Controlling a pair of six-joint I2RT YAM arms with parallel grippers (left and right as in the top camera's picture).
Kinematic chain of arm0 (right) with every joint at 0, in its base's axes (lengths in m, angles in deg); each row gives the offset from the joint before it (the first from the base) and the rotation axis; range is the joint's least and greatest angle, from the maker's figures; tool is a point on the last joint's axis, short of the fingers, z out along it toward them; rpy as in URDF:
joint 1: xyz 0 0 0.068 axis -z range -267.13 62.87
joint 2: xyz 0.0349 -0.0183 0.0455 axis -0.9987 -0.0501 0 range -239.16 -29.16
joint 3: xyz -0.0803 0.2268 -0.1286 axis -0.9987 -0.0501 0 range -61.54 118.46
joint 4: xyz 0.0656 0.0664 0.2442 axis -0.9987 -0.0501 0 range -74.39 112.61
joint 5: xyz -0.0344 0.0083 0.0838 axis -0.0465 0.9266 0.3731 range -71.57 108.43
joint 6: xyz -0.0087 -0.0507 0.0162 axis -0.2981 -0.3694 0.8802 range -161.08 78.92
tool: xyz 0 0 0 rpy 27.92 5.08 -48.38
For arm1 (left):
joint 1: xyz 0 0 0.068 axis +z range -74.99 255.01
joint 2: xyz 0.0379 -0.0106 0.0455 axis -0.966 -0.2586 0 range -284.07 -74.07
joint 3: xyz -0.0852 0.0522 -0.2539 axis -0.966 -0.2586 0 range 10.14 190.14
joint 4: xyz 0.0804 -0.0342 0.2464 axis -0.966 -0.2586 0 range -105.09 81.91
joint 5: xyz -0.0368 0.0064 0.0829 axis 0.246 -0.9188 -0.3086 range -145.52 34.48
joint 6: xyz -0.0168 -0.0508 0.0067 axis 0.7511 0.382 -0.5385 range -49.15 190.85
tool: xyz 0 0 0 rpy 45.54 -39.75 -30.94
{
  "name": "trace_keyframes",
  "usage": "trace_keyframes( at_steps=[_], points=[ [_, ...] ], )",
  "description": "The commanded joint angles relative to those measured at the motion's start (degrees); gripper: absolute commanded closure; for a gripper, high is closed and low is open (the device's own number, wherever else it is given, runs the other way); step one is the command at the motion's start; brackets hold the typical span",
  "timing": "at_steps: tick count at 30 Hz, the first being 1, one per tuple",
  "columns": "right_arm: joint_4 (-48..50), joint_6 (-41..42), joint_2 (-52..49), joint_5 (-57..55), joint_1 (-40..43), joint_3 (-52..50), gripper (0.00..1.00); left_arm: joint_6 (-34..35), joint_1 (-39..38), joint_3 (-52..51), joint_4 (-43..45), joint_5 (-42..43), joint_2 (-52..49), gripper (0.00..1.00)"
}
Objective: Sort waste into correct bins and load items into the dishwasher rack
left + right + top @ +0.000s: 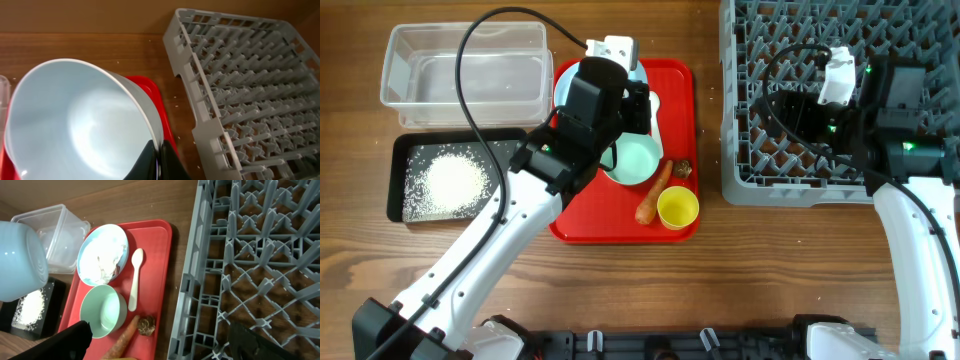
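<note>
Left gripper (159, 161) clamps the pale blue bowl (80, 125) by its rim, above the red tray (675, 80). Right gripper (162, 337) hangs spread over the empty dishwasher rack (800, 190), far-right corner. Rice (450, 182) is binned in the black tray (400, 150); plate (102, 255), green bowl (102, 312), spoon (136, 277), carrot (653, 195), cup (677, 207) remain.

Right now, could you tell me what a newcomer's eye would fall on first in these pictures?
The red tray in the middle stands out, carrying a plate, green bowl, carrot piece and yellow cup. Over it the left jaws pinch the rim of a pale blue bowl. The big grey rack fills the right; white rice lies in the black tray at left.
</note>
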Motion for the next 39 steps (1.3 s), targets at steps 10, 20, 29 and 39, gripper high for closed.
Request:
trace_keyframes(
  at_steps=[10,20,29,39],
  points=[
    [-0.6,1.3,-0.8,0.6,-0.2,1.1,0.10,2.8,-1.7,-1.0,-32.3,-1.4,-5.6,0.96],
    [-2.2,1.3,-0.8,0.6,-0.2,1.1,0.10,2.6,-1.4,-3.0,-32.7,0.3,-11.1,0.43],
    [6.2,10.4,-1.1,-1.9,-16.0,1.1,0.17,2.9,18.8,4.0,-31.5,2.3,-3.3,0.21],
    [4.9,9.4,-18.7,-10.0,-45.1,5.3,0.21,2.6,32.3,4.0,-32.3,8.6,-3.3,0.18]
  ],
)
